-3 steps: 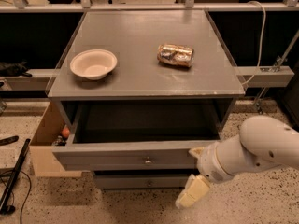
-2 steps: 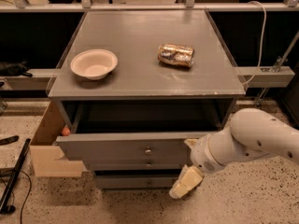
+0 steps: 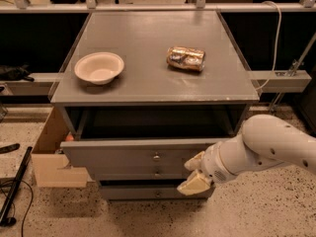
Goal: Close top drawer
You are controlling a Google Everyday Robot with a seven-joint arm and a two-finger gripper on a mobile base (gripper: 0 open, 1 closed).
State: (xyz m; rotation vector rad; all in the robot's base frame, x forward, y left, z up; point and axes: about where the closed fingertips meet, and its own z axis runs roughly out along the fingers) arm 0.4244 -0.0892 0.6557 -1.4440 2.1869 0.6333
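The top drawer point(image 3: 118, 156) is a wide grey drawer with a small metal knob point(image 3: 156, 157) at its centre. It stands partly pulled out of the grey cabinet point(image 3: 148, 90), and a dark strip of its inside shows above the front panel. My gripper point(image 3: 194, 174), with cream fingers point(image 3: 193, 184) spread apart and nothing between them, is at the right part of the drawer fronts, against or just before the panel. My white arm point(image 3: 266, 147) reaches in from the right. Two shallower drawers point(image 3: 148, 193) sit below.
On the cabinet top are a white bowl point(image 3: 98, 67) at the left and a crumpled shiny packet point(image 3: 185, 58) at the right. A cardboard box point(image 3: 52, 157) stands against the cabinet's left side. A black pole point(image 3: 15, 186) lies on the speckled floor.
The top drawer has slid a little back into the cabinet. My gripper and arm have moved towards the cabinet, staying at the drawer's front.
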